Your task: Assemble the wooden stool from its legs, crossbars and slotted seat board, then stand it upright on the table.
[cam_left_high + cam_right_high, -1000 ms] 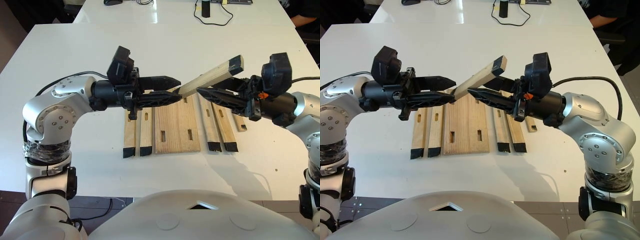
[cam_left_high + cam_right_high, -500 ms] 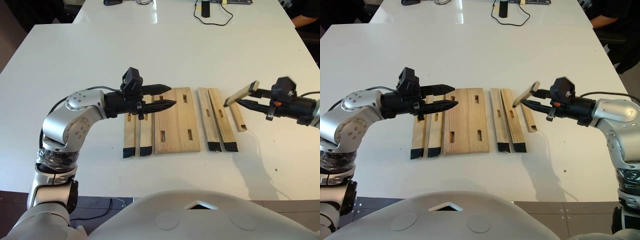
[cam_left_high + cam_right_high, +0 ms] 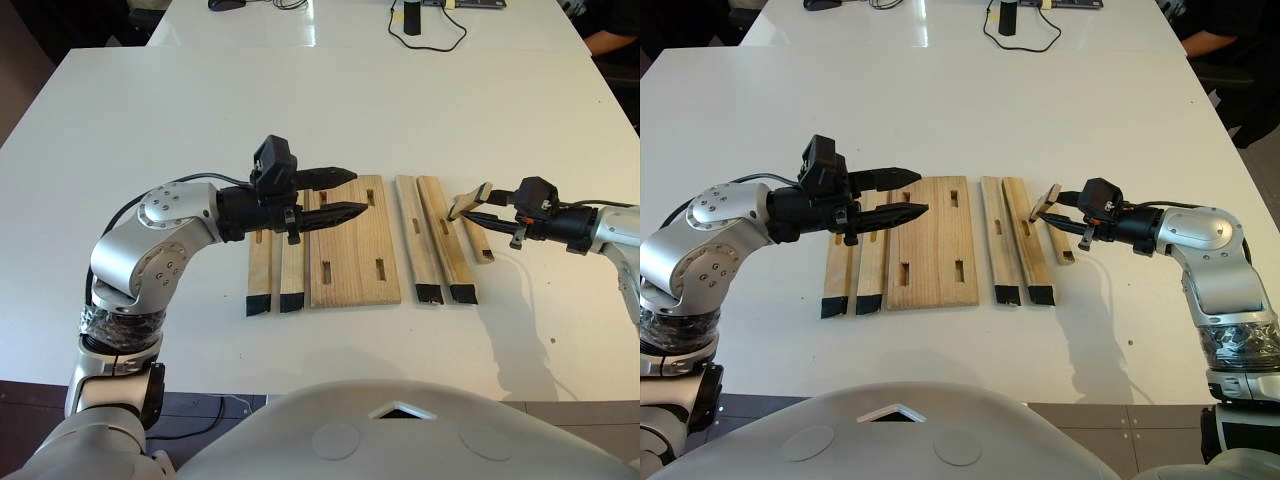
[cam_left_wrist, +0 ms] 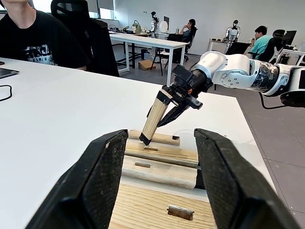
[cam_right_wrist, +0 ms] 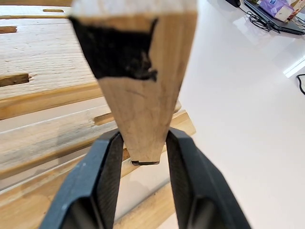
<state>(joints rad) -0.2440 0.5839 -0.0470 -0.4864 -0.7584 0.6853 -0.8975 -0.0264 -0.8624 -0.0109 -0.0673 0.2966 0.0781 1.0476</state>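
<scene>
Jaws of the left gripper (image 3: pixel 351 192) stand apart and empty above the left edge of the flat, light-wood slotted seat board (image 3: pixel 352 262) on the white table (image 3: pixel 150 120). Right of the board, the right gripper (image 3: pixel 1060 215) clamps a short black-tipped wooden bar (image 3: pixel 1045 203), tilted upward. Black-ended wooden legs lie flat alongside the board, left pair (image 3: pixel 272 270) and right pair (image 3: pixel 432 245).

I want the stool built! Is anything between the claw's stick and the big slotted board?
Yes: two legs lie flat between the stick and the seat board. Held up in the right claw, it could probably pass over them.
</scene>
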